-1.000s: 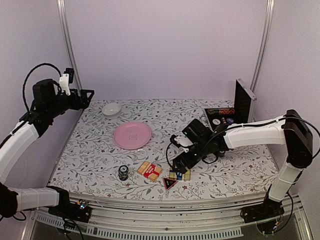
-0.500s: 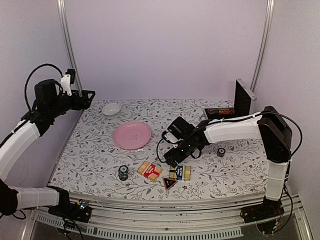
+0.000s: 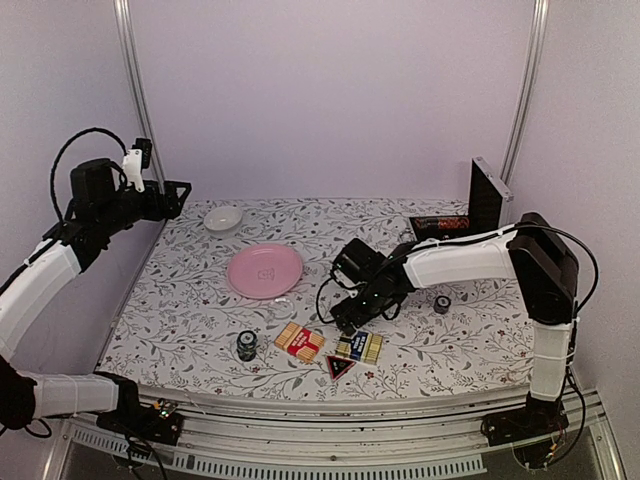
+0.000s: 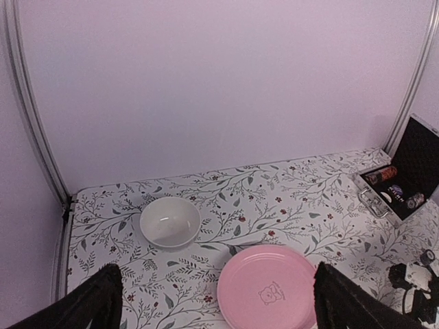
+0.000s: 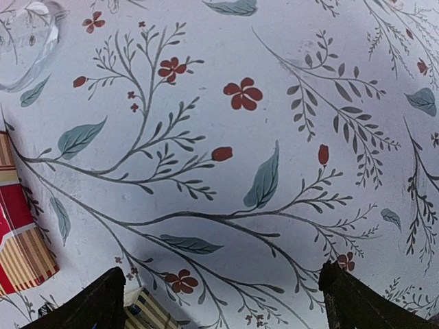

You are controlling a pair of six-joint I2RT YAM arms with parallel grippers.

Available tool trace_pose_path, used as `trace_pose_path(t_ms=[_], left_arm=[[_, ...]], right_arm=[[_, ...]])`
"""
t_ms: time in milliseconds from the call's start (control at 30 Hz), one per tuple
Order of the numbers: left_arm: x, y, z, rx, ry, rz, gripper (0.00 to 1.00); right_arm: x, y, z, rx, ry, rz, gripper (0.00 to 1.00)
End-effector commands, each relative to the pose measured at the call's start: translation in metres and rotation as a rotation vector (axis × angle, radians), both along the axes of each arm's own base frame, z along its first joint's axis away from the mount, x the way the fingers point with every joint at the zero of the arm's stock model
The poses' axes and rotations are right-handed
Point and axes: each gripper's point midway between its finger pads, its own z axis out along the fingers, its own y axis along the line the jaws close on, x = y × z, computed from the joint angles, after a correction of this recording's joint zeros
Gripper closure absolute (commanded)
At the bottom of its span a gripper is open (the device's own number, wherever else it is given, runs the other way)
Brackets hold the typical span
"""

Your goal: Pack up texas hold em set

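The silver case [image 3: 470, 215] stands open at the back right, lid up, with chips inside; it also shows in the left wrist view [image 4: 401, 185]. A red card deck [image 3: 300, 341], a blue card deck [image 3: 359, 347], a black triangular marker [image 3: 339, 367] and a chip stack [image 3: 247, 345] lie near the front edge. Another chip stack [image 3: 441, 304] sits to the right. My right gripper [image 3: 343, 318] is open and empty, low over the cloth just behind the blue deck [image 5: 147, 312]; the red deck [image 5: 20, 240] shows at the left. My left gripper [image 3: 180, 191] is open, high at the far left.
A pink plate [image 3: 264, 270] lies left of centre and a small white bowl [image 3: 223, 218] behind it; both show in the left wrist view, plate [image 4: 271, 288] and bowl [image 4: 169, 221]. Metal frame posts stand at the back corners. A clear plastic piece [image 5: 27, 38] lies just in front of the plate.
My right gripper has dropped low behind the blue deck. A chip stack now stands uncovered to the right. The left arm has barely moved.
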Motion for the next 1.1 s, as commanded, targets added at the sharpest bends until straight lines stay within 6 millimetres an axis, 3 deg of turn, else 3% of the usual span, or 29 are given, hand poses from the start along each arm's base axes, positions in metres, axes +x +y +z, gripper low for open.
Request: trace_pose_path(t_ms=[0, 300, 433, 567, 900, 1067], left_arm=[[0.001, -0.001, -0.002, -0.008, -0.002, -0.011, 0.03], [0.001, -0.002, -0.003, -0.01, 0.001, -0.015, 0.03], [0.001, -0.001, -0.003, -0.011, 0.0, -0.012, 0.03], [0.001, 0.001, -0.002, -0.01, -0.009, 0.003, 0.03], [-0.001, 0.0, 0.0, -0.009, -0.03, 0.003, 0.03], [-0.004, 0.001, 0.002, -0.003, -0.048, 0.009, 0.03]], right_arm=[[0.006, -0.035, -0.015, -0.074, 0.019, -0.12, 0.01], [0.005, -0.058, -0.006, -0.056, 0.025, -0.208, 0.01], [0.007, -0.052, 0.024, 0.013, -0.011, -0.223, 0.01], [-0.005, -0.034, 0.056, 0.081, -0.06, -0.176, 0.01], [-0.049, -0.011, 0.029, 0.064, 0.024, -0.153, 0.04], [-0.054, -0.009, 0.022, 0.023, 0.015, -0.155, 0.04]])
